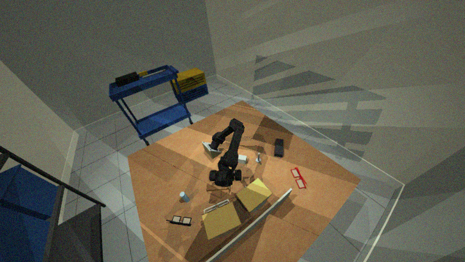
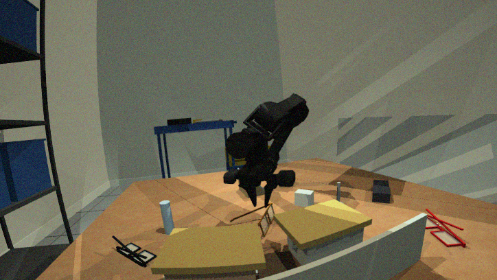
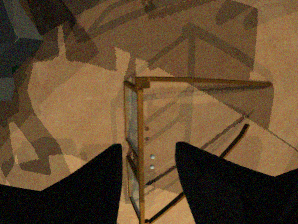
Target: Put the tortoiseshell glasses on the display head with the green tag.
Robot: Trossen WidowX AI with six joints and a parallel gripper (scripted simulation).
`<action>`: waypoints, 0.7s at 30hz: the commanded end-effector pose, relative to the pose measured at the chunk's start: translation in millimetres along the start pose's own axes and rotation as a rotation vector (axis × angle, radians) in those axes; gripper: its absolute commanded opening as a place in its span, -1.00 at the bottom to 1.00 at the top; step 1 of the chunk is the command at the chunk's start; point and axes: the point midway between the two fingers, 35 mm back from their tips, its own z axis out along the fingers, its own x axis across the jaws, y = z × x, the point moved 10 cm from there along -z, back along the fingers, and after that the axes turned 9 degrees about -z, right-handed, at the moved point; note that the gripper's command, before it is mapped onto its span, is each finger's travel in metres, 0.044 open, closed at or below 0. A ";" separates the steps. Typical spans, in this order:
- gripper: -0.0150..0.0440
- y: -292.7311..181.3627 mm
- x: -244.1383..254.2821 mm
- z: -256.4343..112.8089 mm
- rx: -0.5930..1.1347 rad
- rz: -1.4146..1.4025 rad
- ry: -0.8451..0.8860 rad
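At the left of the exterior view, black glasses [image 1: 181, 223] [image 2: 130, 256] lie on the bench [image 1: 169, 162] [image 2: 103, 208], with a pale blue cylinder [image 1: 184, 196] [image 2: 167, 217] standing farther in. Next comes the left yellow-topped block [image 1: 221, 221] [image 2: 212, 246]. The tortoiseshell glasses [image 1: 222, 194] [image 2: 263, 224] [image 3: 140, 130] are seen on the bench behind the gap between the blocks, with the temples spread; from above they are largely hidden by the arm.

Over them the tool [image 1: 224, 177] [image 2: 260, 206] [image 3: 148, 151] is pointed down, its fingers partly apart. In the wrist view the front frame runs between the fingertips, nearer one of them, and no firm pinch is shown. A light, slim and slightly springy item is to be expected: the rims may be smooth enough to pivot, and the temples and hinges could be bent by a hard squeeze. The bridge or the adjoining rim is judged the best place for the hold, centred and gentle, with the lenses and temples left untouched so that both temples can pass the ears.

Farther right stand the right yellow-topped block [image 1: 254, 196] [image 2: 323, 222] and, beyond it, red glasses [image 1: 302, 178] [image 2: 445, 230]. The green tag cannot be made out, so the destination cannot be confirmed.
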 end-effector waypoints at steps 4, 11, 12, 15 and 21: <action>-0.08 0.2 -0.3 -0.2 -0.003 -0.007 0.005; -0.08 0.8 0.5 7.0 -0.004 -0.007 0.004; -0.08 0.9 0.7 8.7 -0.004 -0.007 0.004; -0.08 1.1 1.2 13.6 -0.004 -0.007 0.004; -0.08 1.4 2.3 23.5 -0.004 -0.007 0.004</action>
